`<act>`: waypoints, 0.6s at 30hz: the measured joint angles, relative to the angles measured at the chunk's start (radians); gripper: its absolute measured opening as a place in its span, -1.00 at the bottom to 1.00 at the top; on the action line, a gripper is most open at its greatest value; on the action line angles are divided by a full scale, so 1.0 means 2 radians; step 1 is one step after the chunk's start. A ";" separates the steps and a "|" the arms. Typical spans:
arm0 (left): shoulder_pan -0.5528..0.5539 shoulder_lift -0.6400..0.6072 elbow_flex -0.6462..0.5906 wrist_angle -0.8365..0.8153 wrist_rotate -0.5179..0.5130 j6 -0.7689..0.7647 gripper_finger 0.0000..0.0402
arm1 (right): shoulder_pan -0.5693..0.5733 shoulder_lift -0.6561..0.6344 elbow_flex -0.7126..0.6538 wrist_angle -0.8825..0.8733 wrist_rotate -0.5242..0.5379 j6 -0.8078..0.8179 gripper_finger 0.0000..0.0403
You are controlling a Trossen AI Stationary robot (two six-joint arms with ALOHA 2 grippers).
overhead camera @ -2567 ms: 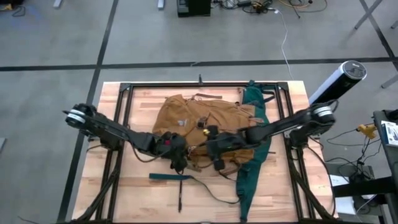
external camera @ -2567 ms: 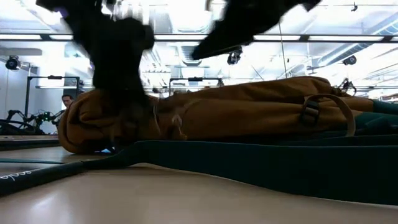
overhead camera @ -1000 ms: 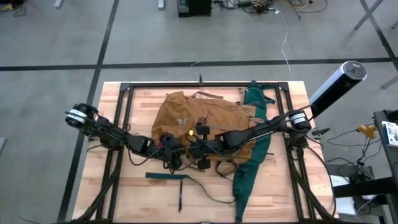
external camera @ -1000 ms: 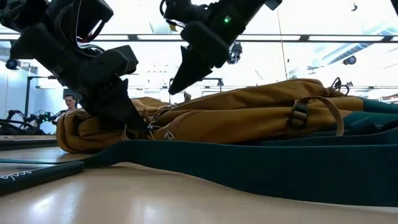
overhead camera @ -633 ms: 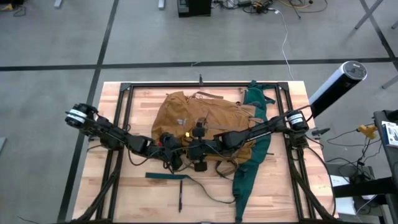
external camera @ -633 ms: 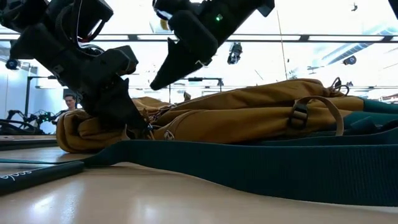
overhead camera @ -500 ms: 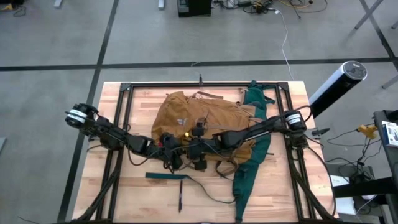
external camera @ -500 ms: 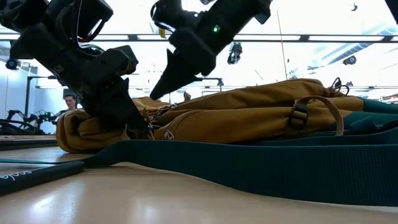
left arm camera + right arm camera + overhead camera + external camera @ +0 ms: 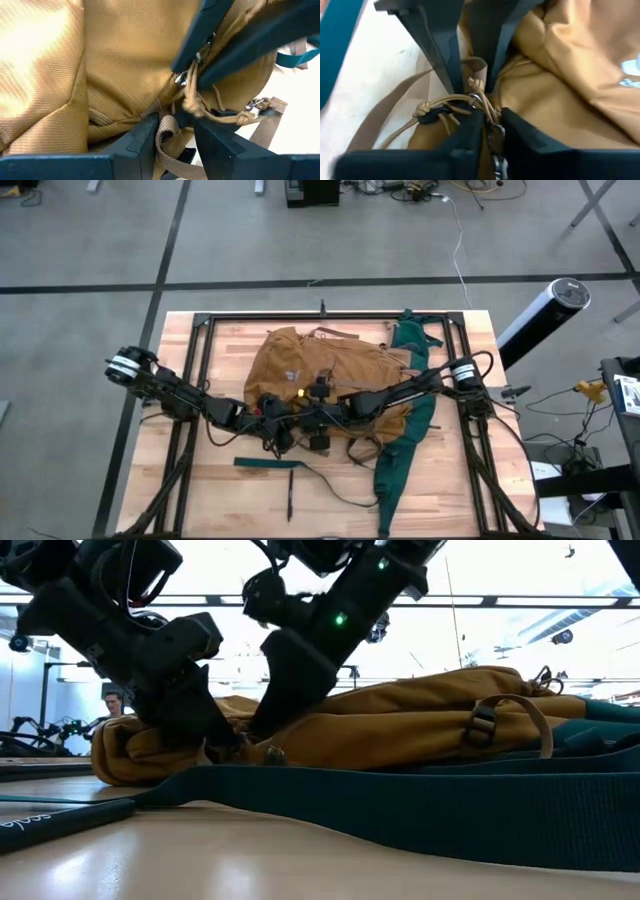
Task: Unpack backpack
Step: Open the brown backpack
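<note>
Currently, the right gripper (image 9: 489,131) is pinched down on the metal zipper pull (image 9: 495,134) and knotted cord (image 9: 451,104) at the near end of the backpack (image 9: 330,375). Facing it, the left gripper (image 9: 171,131) is clamped on a tan webbing loop (image 9: 165,126) just beside that cord. The pack lies flat mid-table (image 9: 455,480), green strap (image 9: 420,810) trailing toward the front edge. Soft, floppy fabric is expected — it will bunch rather than resist, so the cord and webbing are judged the better holds; loose cloth is likely to slip.
</note>
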 joint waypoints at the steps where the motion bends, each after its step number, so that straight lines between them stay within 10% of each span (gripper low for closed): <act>1: 0.000 0.000 0.000 0.000 -0.001 0.000 -0.42 | 0.001 -0.005 0.000 -0.005 0.001 0.001 -0.94; 18: 0.000 -0.001 -0.005 -0.058 -0.019 -0.024 -0.42 | 0.024 -0.094 0.000 -0.240 0.019 0.073 -1.00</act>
